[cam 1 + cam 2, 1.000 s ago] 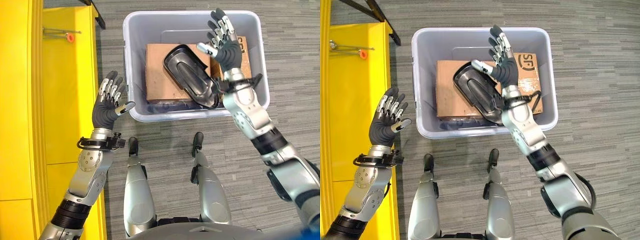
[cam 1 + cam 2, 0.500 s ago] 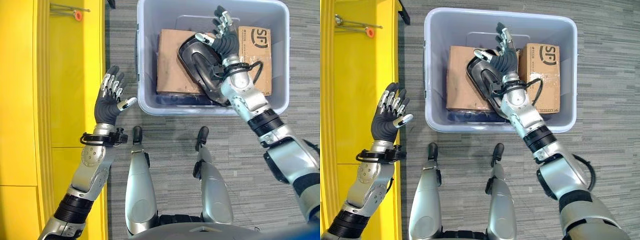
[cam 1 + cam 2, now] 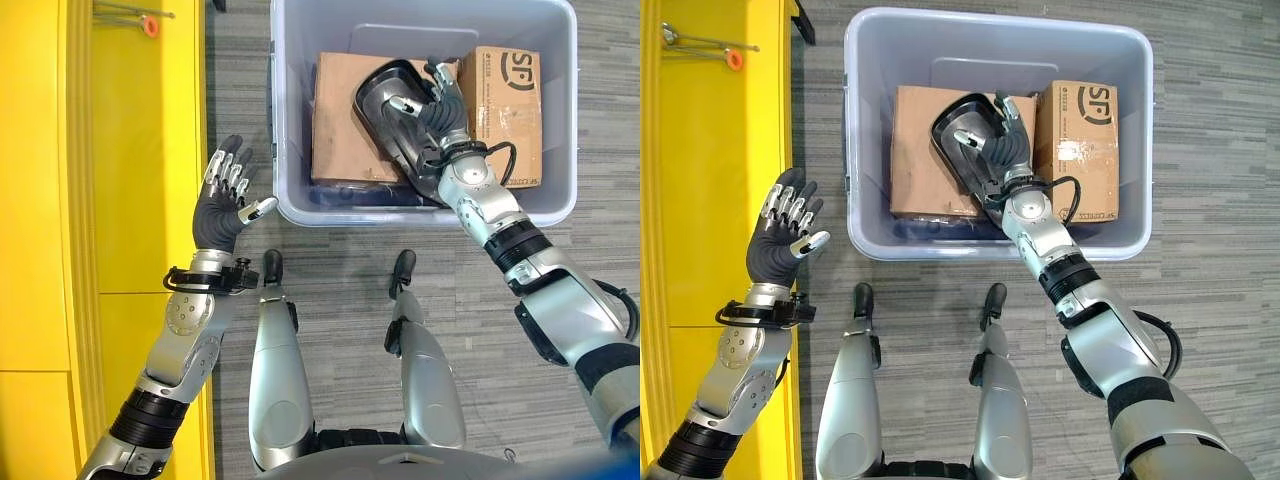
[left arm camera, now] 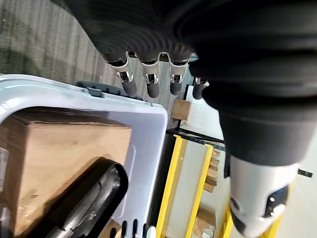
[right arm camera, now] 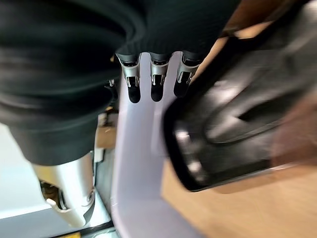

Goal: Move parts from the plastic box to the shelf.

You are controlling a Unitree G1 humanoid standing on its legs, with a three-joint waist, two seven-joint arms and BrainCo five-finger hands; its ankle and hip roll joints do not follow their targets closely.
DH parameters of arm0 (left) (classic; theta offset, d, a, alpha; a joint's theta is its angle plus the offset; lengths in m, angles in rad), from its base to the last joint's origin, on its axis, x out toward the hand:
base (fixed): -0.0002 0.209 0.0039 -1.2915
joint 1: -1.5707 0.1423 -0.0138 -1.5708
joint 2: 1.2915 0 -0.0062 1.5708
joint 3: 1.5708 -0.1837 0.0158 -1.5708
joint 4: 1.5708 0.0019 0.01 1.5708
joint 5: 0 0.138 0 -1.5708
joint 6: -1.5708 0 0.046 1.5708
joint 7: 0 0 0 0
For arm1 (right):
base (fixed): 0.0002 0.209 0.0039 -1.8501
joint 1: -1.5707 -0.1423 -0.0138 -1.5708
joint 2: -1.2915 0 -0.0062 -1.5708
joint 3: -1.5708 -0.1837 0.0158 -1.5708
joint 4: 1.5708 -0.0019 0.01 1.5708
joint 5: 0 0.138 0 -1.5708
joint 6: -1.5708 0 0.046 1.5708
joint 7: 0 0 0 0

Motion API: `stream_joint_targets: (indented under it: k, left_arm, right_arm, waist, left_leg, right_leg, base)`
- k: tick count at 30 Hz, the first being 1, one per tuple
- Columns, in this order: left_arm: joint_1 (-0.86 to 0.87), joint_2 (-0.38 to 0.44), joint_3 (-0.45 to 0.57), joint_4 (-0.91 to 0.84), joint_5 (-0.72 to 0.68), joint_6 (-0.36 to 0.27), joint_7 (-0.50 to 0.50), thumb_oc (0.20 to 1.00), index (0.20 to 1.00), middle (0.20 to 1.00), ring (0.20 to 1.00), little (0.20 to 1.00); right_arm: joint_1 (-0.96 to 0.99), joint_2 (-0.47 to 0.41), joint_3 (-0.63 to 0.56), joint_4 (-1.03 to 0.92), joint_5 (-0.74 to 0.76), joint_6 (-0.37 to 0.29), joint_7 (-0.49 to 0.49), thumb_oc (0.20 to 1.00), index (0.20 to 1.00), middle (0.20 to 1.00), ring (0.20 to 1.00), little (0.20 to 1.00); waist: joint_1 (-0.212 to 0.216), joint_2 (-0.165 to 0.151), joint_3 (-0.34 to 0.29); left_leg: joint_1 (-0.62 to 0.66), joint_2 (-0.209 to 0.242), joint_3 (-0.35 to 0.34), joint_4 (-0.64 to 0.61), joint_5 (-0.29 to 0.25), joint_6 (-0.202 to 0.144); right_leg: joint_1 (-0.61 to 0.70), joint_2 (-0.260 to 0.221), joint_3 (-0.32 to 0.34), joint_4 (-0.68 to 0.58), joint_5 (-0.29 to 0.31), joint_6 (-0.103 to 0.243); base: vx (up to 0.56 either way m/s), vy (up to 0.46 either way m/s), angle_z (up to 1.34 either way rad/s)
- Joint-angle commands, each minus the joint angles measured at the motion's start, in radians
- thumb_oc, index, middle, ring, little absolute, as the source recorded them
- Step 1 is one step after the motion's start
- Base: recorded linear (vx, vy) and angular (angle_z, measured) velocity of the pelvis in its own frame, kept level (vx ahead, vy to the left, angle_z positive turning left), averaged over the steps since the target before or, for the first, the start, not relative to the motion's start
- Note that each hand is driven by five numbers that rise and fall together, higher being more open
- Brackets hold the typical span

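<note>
right hand (image 3: 1002, 143) has dropped lower into the grey plastic box (image 3: 862, 150), fingers spread over the black moulded part (image 3: 962, 145). part lies on a cardboard box (image 3: 915, 150), long axis diagonal, far-left to near-right. left hand (image 3: 780, 240) open beside yellow shelf (image 3: 710, 180).

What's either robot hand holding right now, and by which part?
Nothing held. Right robot hand is open over the black part in the plastic box, fingers straight, no grip. Left robot hand is open over the floor beside the box.
</note>
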Motion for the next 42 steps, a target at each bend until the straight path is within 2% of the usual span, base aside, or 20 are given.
stream_joint_targets:
  k: [1, 2, 3, 4, 11, 19, 26, 28, 34, 39, 42]
  left_arm:
    - [0.024, 0.029, -0.012, -0.085, -0.007, -0.055, 0.009, 1.0, 1.0, 1.0, 1.0, 1.0]
    - [0.018, 0.021, -0.019, -0.084, -0.01, -0.052, 0.009, 1.0, 1.0, 1.0, 1.0, 1.0]
    - [0.017, 0.021, -0.019, -0.084, -0.01, -0.052, 0.009, 1.0, 1.0, 1.0, 1.0, 1.0]
    - [0.015, 0.014, -0.028, -0.077, -0.011, -0.047, 0.011, 1.0, 1.0, 1.0, 1.0, 1.0]
    - [0.0, -0.009, -0.076, -0.055, -0.034, -0.045, 0.014, 1.0, 1.0, 1.0, 1.0, 1.0]
    - [-0.021, -0.021, -0.106, -0.052, -0.043, -0.055, 0.026, 1.0, 1.0, 1.0, 1.0, 1.0]
    - [-0.026, -0.02, -0.128, -0.06, -0.049, -0.063, 0.036, 1.0, 1.0, 1.0, 1.0, 1.0]
    - [-0.023, -0.019, -0.133, -0.065, -0.053, -0.068, 0.04, 1.0, 1.0, 1.0, 1.0, 1.0]
    - [-0.03, -0.013, -0.144, -0.066, -0.042, -0.079, 0.056, 1.0, 1.0, 1.0, 1.0, 1.0]
    - [-0.037, -0.015, -0.14, -0.068, -0.03, -0.089, 0.072, 1.0, 1.0, 1.0, 1.0, 1.0]
    - [-0.04, -0.014, -0.131, -0.068, -0.012, -0.097, 0.085, 1.0, 1.0, 1.0, 1.0, 1.0]
  right_arm:
    - [-0.098, -0.032, -0.048, -0.045, 0.133, -0.061, -0.004, 1.0, 1.0, 1.0, 1.0, 1.0]
    - [-0.095, -0.008, -0.077, -0.028, 0.21, -0.075, 0.001, 1.0, 1.0, 1.0, 1.0, 1.0]
    - [-0.096, -0.009, -0.077, -0.027, 0.212, -0.075, 0.003, 1.0, 1.0, 1.0, 1.0, 1.0]
    - [-0.088, 0.005, -0.105, 0.008, 0.315, -0.072, 0.033, 1.0, 1.0, 1.0, 1.0, 1.0]
    - [-0.114, 0.019, -0.195, 0.127, 0.421, -0.098, 0.02, 1.0, 1.0, 1.0, 1.0, 1.0]
    - [-0.178, -0.014, -0.236, 0.226, 0.447, -0.113, 0.01, 1.0, 1.0, 1.0, 1.0, 1.0]
    - [-0.255, -0.084, -0.232, 0.334, 0.443, -0.107, -0.005, 1.0, 1.0, 1.0, 1.0, 1.0]
    - [-0.273, -0.11, -0.209, 0.348, 0.398, -0.097, -0.011, 1.0, 1.0, 1.0, 1.0, 1.0]
    - [-0.319, -0.15, -0.082, 0.371, 0.231, -0.059, -0.021, 1.0, 1.0, 1.0, 1.0, 1.0]
    - [-0.327, -0.142, 0.021, 0.357, 0.082, -0.036, -0.014, 1.0, 1.0, 1.0, 1.0, 1.0]
    - [-0.322, -0.125, 0.121, 0.316, -0.082, -0.026, -0.02, 1.0, 1.0, 1.0, 1.0, 1.0]
  waist:
    - [0.015, 0.036, 0.003]
    - [0.018, 0.04, 0.003]
    - [0.018, 0.04, 0.003]
    - [0.024, 0.046, 0.003]
    - [0.04, 0.081, 0.003]
    - [0.055, 0.105, 0.003]
    - [0.068, 0.124, 0.003]
    - [0.076, 0.129, 0.003]
    - [0.089, 0.134, 0.003]
    - [0.092, 0.125, 0.003]
    - [0.09, 0.116, 0.003]
  left_leg:
    - [0.072, -0.039, 0.065, -0.147, 0.067, 0.07]
    - [0.067, -0.04, 0.065, -0.147, 0.066, 0.07]
    - [0.066, -0.04, 0.065, -0.146, 0.066, 0.07]
    - [0.057, -0.042, 0.063, -0.145, 0.065, 0.071]
    - [-0.006, -0.05, 0.054, -0.129, 0.06, 0.074]
    - [-0.062, -0.056, 0.042, -0.117, 0.057, 0.078]
    - [-0.136, -0.067, 0.03, -0.102, 0.053, 0.08]
    - [-0.138, -0.07, 0.016, -0.098, 0.029, 0.076]
    - [-0.188, -0.075, 0.004, -0.086, 0.023, 0.078]
    - [-0.229, -0.078, -0.007, -0.07, 0.018, 0.081]
    - [-0.256, -0.082, -0.012, -0.061, 0.017, 0.082]
  right_leg:
    - [0.048, -0.083, 0.024, 0.187, -0.183, 0.061]
    - [0.044, -0.083, 0.024, 0.187, -0.184, 0.06]
    - [0.044, -0.083, 0.024, 0.187, -0.184, 0.06]
    - [0.035, -0.083, 0.021, 0.189, -0.186, 0.06]
    - [-0.019, -0.088, 0.019, 0.205, -0.193, 0.06]
    - [-0.07, -0.09, 0.018, 0.215, -0.196, 0.061]
    - [-0.129, -0.094, 0.013, 0.228, -0.206, 0.062]
    - [-0.129, -0.093, 0.017, 0.235, -0.225, 0.069]
    - [-0.164, -0.095, 0.009, 0.24, -0.227, 0.072]
    - [-0.189, -0.094, 0.002, 0.245, -0.227, 0.073]
    - [-0.207, -0.093, -0.005, 0.25, -0.229, 0.072]
  base:
    - [0.0, 0.0, 0.0]
    - [0.01, -0.002, 0.03]
    - [0.0, 0.0, 0.0]
    - [0.0, 0.0, 0.0]
    - [0.0, 0.003, 0.01]
    - [0.0, 0.0, 0.01]
    - [0.01, 0.002, 0.04]
    - [0.08, 0.0, 0.02]
    - [0.01, 0.004, 0.04]
    - [0.01, 0.005, 0.06]
    - [0.0, 0.0, 0.0]
